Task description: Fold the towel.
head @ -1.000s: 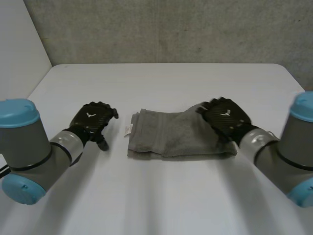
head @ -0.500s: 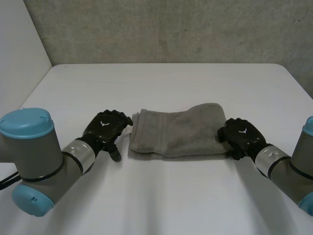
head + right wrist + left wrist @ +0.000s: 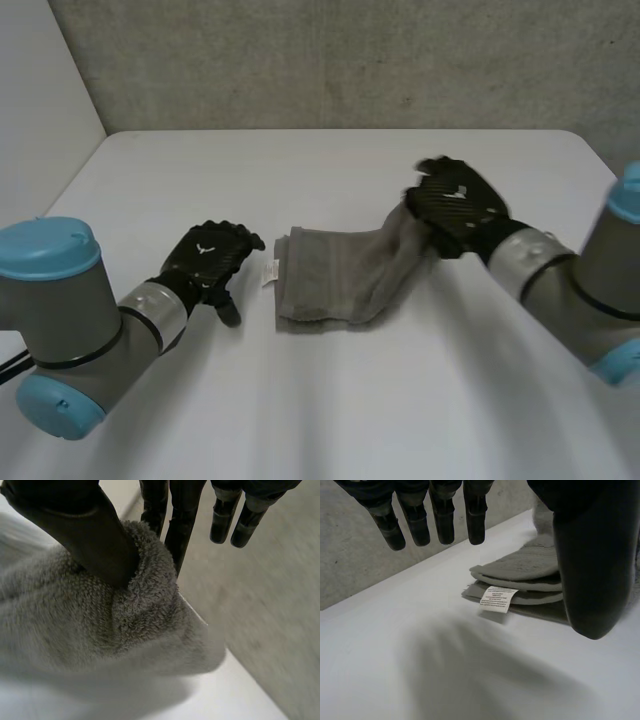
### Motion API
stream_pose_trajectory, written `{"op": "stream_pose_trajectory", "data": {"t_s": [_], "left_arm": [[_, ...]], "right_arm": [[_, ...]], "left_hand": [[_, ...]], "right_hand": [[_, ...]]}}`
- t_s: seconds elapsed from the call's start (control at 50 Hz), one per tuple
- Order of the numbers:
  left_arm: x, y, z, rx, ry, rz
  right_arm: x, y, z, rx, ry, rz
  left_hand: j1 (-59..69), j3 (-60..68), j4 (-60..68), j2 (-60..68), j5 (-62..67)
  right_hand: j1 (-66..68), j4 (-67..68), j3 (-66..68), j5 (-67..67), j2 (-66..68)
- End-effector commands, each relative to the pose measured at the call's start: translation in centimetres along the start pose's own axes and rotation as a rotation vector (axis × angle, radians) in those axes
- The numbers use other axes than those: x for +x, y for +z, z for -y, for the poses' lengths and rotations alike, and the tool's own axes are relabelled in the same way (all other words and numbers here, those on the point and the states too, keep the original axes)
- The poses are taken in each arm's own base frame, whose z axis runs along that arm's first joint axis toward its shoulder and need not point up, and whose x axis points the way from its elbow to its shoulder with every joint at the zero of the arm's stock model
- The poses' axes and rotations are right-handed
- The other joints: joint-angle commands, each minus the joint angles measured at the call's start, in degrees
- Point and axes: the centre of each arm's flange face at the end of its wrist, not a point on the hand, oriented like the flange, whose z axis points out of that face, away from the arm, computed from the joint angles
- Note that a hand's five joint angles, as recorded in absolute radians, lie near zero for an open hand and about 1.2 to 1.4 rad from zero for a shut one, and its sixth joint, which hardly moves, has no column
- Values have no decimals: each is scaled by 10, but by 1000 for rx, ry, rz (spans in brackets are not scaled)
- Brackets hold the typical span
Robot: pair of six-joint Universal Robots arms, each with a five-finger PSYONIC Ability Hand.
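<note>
A grey towel (image 3: 345,278) lies folded on the white table (image 3: 330,170), its white label (image 3: 270,271) at the left end. My right hand (image 3: 455,200) is shut on the towel's right end and holds it raised off the table. In the right wrist view the thumb (image 3: 85,527) pinches a fold of the towel (image 3: 100,625) against the fingers. My left hand (image 3: 210,258) hovers just left of the label, open, its fingers (image 3: 442,522) straight above the table. The stacked towel edges (image 3: 525,577) and label (image 3: 497,599) lie beyond its fingertips.
A grey wall (image 3: 350,60) runs behind the table's far edge. Bare table surface lies in front of the towel and behind it.
My right hand closed on the towel's right end, lifted it and carried it up and leftwards. My left hand drew back slightly from the towel's left end.
</note>
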Motion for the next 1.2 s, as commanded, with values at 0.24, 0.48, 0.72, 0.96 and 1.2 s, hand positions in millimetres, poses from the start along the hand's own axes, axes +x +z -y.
{"op": "stream_pose_trajectory", "data": {"t_s": [0.24,0.48,0.72,0.96,1.2], "left_arm": [[-24,-5,14,30,-32,130],[-34,-2,19,50,-50,158],[-19,10,47,148,-112,94],[15,53,26,51,-218,-19],[29,62,-27,-123,-230,-12]], "right_arm": [[-166,39,13,108,-148,389],[-157,30,22,61,-70,345],[-76,6,42,20,361,180],[-46,56,-17,-90,615,114],[-56,73,-53,-202,600,91]], "left_hand": [[-73,-25,-30,-59,-43],[-73,-25,-30,-59,-43],[-72,-25,-30,-58,-41],[-67,-25,-30,-53,-36],[-68,-25,-30,-54,-37]], "right_hand": [[78,-4,-4,51,98],[-622,-4,-4,-649,-602],[-622,-4,-4,-649,-602],[-622,-4,-4,-649,-602],[-622,-4,-4,-649,-602]]}}
